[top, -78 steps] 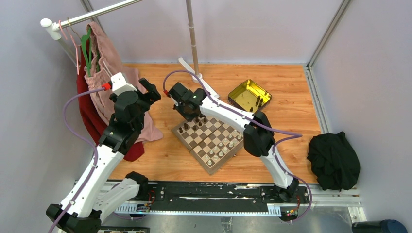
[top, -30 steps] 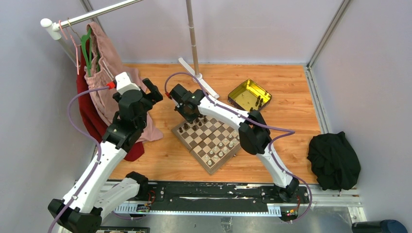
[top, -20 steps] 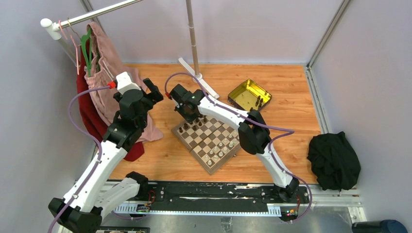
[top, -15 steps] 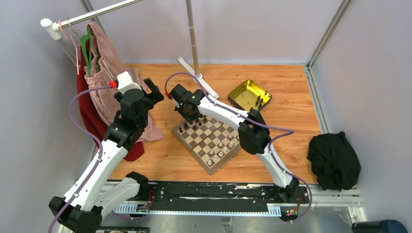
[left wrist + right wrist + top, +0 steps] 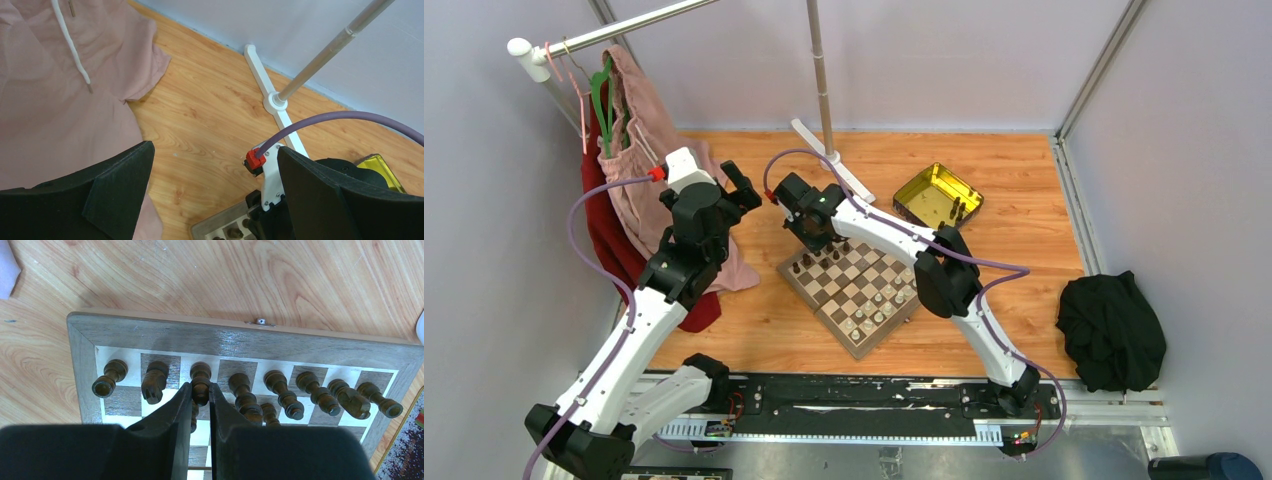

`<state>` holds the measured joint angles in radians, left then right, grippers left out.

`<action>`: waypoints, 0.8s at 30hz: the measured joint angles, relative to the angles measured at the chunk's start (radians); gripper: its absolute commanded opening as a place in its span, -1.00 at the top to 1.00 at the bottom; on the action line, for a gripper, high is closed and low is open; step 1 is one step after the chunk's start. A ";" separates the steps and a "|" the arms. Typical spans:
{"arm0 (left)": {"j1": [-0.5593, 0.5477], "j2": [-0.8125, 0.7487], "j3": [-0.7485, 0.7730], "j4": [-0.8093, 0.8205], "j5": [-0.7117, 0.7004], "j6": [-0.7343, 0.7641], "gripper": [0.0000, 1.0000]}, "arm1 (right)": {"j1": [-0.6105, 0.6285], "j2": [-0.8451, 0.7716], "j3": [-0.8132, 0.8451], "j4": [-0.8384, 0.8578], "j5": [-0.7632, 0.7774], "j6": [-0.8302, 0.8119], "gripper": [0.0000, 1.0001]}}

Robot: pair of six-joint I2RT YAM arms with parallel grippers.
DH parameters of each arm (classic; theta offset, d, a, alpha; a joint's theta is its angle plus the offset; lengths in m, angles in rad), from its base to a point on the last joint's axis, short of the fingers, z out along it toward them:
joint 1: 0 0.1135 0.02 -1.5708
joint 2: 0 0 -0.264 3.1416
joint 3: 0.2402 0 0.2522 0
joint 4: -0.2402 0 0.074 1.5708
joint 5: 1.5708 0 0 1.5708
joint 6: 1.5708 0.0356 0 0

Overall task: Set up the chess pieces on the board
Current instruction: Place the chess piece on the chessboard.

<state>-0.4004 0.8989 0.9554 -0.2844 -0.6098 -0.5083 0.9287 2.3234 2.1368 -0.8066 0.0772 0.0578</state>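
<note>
**Top view.** You see the flat square wooden chessboard with dark brown and cream checks (image 5: 856, 292) at the centre of the frame, lying cornerwise on the orange wood-grain surface (image 5: 1024, 240). Dark brown chessmen (image 5: 809, 262) line its upper-left edge, and pale cream chessmen (image 5: 869, 318) stand toward its lower right. Your right arm (image 5: 894, 240) reaches over the board's upper-left edge. Your left arm (image 5: 639, 320) ends left of the board, beside a hanging pink garment (image 5: 639, 190). A yellow-gold square tin (image 5: 937, 197) lies to the upper right, apart from the board.

**Left wrist view.** Your left jaws stand wide apart with nothing between them. The pink garment fills the upper left, and a board corner shows at the bottom centre.

**Right wrist view.** Your right jaws are clenched on one dark brown chess piece (image 5: 201, 381). It stands upright on the third square from the left in the board's top row. The other dark chessmen flank it along that row.
</note>
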 measured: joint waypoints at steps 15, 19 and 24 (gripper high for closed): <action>0.000 0.000 0.000 0.007 0.000 0.000 -1.00 | 0.000 0.000 0.000 0.001 -0.001 0.000 0.55; 0.000 0.000 0.000 0.007 0.000 0.000 -1.00 | 0.000 0.000 0.000 0.001 -0.001 0.000 0.51; 0.000 0.000 0.000 0.006 0.003 0.000 -1.00 | 0.000 0.000 0.000 0.001 -0.001 0.000 0.47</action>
<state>-0.4004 0.8989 0.9554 -0.2779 -0.6067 -0.5087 0.9287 2.3234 2.1365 -0.8055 0.0761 0.0574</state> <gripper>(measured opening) 0.999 0.254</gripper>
